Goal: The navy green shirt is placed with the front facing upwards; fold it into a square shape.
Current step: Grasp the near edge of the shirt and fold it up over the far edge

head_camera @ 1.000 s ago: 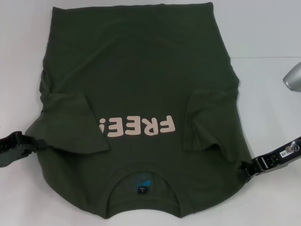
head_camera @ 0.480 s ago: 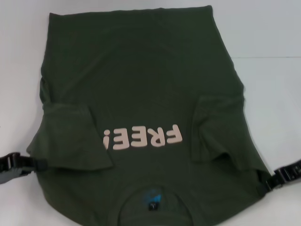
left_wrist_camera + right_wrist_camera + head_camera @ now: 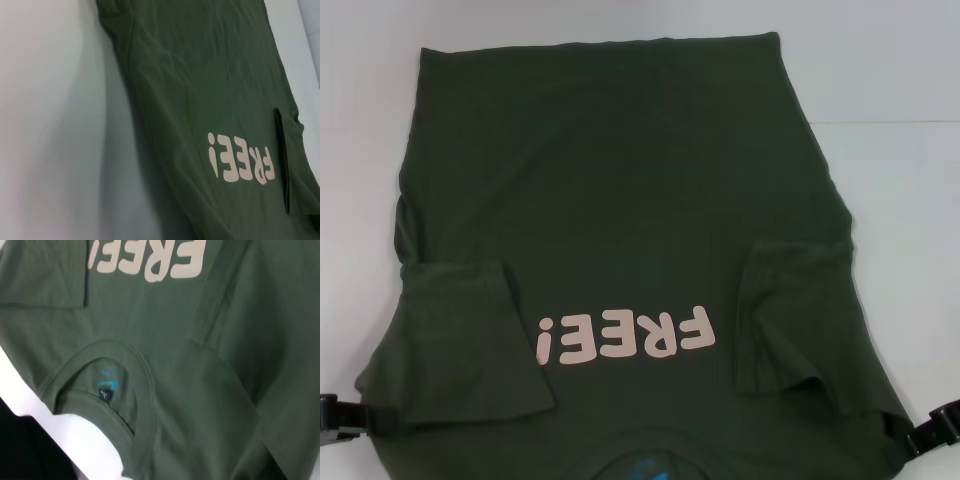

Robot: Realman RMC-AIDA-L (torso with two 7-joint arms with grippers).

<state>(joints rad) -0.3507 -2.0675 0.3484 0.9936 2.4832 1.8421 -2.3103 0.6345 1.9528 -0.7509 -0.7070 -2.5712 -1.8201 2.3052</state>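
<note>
The left gripper (image 3: 338,418) sits at the near left edge of the white table (image 3: 890,80), pinching the shoulder of the navy green shirt (image 3: 620,200). In the middle, the shirt lies face up with both sleeves folded in, and it has slid closer to the robot. The right gripper (image 3: 932,432) pinches the other shoulder at the near right edge. Both seem to be dragging it nearer for folding.
</note>
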